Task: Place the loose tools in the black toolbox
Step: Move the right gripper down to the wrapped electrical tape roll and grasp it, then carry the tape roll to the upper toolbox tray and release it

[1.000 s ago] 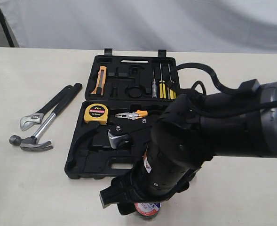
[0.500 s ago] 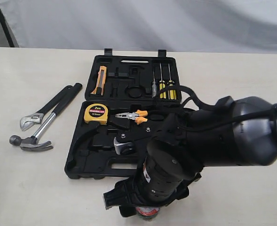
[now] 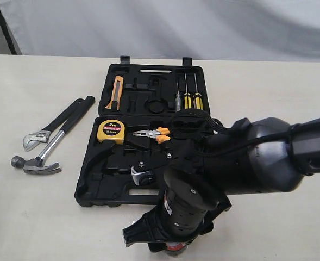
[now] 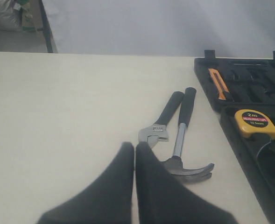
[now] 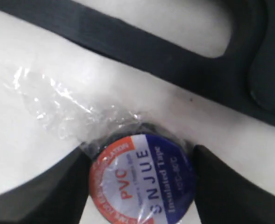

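Observation:
The black toolbox (image 3: 94, 191) lies open mid-table. The black tape roll (image 5: 142, 179), with a blue-red label and clear film (image 5: 53, 100), rests on the table just in front of the toolbox's edge (image 5: 128, 51). My right gripper (image 5: 139, 163) is shut on the roll, one finger against each side. In the exterior view the right arm hides all but a sliver of the roll (image 3: 174, 248). The wrench (image 3: 36, 140) and claw hammer (image 3: 52, 144) lie side by side left of the case. My left gripper (image 4: 135, 145) is shut and empty, held high above the table, well back from the wrench (image 4: 163, 119) and hammer (image 4: 180, 135).
A yellow tape measure (image 3: 111, 130), orange-handled pliers (image 3: 151, 133), an orange knife (image 3: 115, 91) and screwdrivers (image 3: 189, 100) sit in the case's recesses. The bulky right arm (image 3: 246, 163) overhangs the case's right half. A white curtain hangs behind the table.
The right arm has swung lower and further over the case's front right corner. Its jaws have closed in onto the tape roll. The hammer and wrench have not moved.

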You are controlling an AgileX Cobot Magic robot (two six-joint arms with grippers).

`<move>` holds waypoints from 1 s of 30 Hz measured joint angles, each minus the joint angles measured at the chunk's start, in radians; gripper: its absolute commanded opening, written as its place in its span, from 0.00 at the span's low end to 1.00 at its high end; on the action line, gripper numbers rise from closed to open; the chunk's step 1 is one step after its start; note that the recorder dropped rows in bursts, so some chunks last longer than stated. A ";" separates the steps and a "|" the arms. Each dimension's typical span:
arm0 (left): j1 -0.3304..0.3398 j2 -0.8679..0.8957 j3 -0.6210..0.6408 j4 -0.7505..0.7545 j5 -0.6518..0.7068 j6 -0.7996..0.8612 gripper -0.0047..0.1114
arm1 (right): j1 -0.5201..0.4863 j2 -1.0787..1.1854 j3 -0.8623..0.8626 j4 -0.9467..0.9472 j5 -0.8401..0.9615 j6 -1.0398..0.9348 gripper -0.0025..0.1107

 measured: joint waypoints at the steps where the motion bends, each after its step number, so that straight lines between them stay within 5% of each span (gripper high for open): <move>1: 0.000 0.000 0.000 0.000 0.000 0.000 0.05 | 0.000 -0.002 -0.005 -0.004 0.017 0.000 0.03; 8: 0.000 0.000 0.000 0.000 0.000 0.000 0.05 | -0.008 -0.174 -0.151 -0.050 0.177 -0.103 0.03; 12: 0.000 0.000 0.000 0.000 0.000 0.000 0.05 | -0.182 -0.187 -0.307 -0.118 0.192 -0.150 0.03; 15: 0.000 0.000 0.000 0.000 0.000 0.000 0.05 | -0.282 -0.064 -0.437 -0.136 0.226 -0.205 0.03; 30: 0.000 0.000 0.000 0.000 0.000 0.000 0.05 | -0.401 0.485 -1.062 -0.133 0.364 -0.263 0.03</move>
